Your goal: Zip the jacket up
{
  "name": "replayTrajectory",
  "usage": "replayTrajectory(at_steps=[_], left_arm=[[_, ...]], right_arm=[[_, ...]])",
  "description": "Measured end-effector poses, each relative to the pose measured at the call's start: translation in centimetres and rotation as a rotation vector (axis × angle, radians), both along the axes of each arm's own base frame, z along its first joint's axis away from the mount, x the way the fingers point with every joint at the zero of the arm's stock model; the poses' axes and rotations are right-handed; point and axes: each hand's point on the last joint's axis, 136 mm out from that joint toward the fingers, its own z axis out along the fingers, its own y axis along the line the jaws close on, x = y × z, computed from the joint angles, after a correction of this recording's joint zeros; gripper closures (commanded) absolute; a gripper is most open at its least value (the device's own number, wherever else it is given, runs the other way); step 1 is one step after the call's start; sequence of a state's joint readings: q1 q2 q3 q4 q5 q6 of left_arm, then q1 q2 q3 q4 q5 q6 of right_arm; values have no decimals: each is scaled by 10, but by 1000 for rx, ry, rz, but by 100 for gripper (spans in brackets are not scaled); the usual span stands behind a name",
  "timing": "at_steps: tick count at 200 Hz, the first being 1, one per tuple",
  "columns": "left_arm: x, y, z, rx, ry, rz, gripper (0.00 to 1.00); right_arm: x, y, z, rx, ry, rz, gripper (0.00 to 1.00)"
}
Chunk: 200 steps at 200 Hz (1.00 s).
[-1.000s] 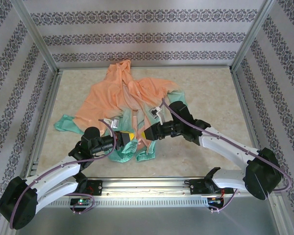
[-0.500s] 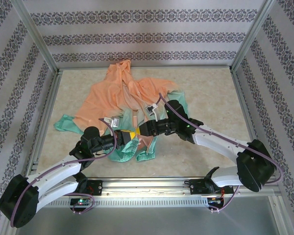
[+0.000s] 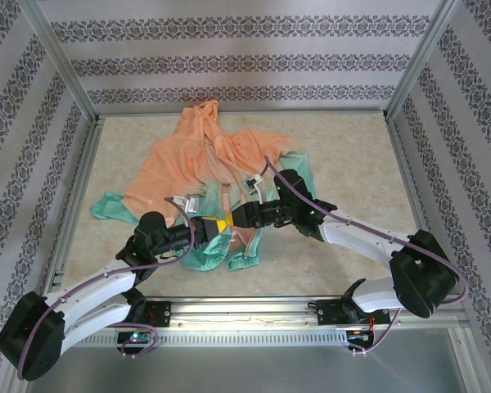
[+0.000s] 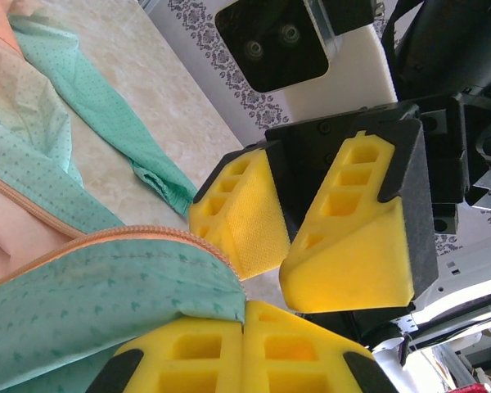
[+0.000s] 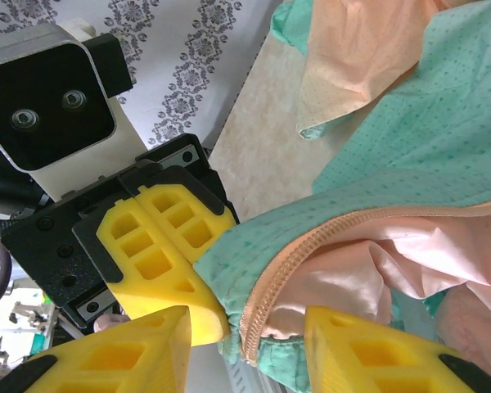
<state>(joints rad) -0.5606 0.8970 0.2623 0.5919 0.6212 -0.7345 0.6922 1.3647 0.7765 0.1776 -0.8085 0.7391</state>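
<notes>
Low at centre, right pincer (image 3: 227, 221), jaws apart, has closed in on left pincer (image 3: 205, 228), clamped on jacket (image 3: 192, 160); zipper grab looks next.

top cam overhead; wrist cams (image 4: 270, 41) (image 5: 49, 115) close, face each other, seemingly share jacket hem (image 4: 106, 286) (image 5: 352, 188)

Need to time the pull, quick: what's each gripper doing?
Left gripper: shut on the jacket hem.
Right gripper: open, zipper edge between its fingers.
</notes>
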Motion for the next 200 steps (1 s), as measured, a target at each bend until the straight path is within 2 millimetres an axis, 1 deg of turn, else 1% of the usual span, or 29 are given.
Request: replayTrajectory(at_steps=[19, 45, 67, 74, 91, 114, 126, 144, 151, 160, 178, 191, 200], left_arm=[[0, 0, 0, 0, 0, 0, 100], [0, 0, 0, 0, 0, 0, 100], [0, 0, 0, 0, 1, 0, 100], [0, 0, -1, 1, 2, 0, 100], [1, 0, -2, 4, 6, 4, 100], [3, 1, -2, 5, 5, 14, 100], [3, 2, -2, 5, 5, 17, 100], [4, 3, -2, 7, 7, 22, 100], [3, 3, -2, 6, 6, 23, 96], [3, 4, -1, 6, 5, 25, 88], [2, 5, 1, 3, 3, 27, 74], [1, 7, 4, 4, 0, 36, 70], [0, 9, 7, 7, -7, 42, 69]], right_arm=[[-1, 1, 1, 3, 4, 3, 62], [-3, 4, 3, 12, 4, 10, 66], [-5, 8, 0, 15, 10, 22, 69], [-5, 9, -1, 17, 13, 26, 73], [-6, 10, 1, 26, 10, 32, 85], [-5, 10, 2, 28, 18, 26, 93], [-4, 10, 1, 24, 14, 20, 100], [-3, 10, 1, 22, 15, 13, 100], [-3, 9, 1, 21, 15, 12, 100], [-3, 9, 1, 20, 15, 11, 100], [-4, 8, -2, 7, 26, 8, 100], [-5, 6, -7, -13, 43, 5, 100], [-6, 5, -9, -29, 57, 5, 100]])
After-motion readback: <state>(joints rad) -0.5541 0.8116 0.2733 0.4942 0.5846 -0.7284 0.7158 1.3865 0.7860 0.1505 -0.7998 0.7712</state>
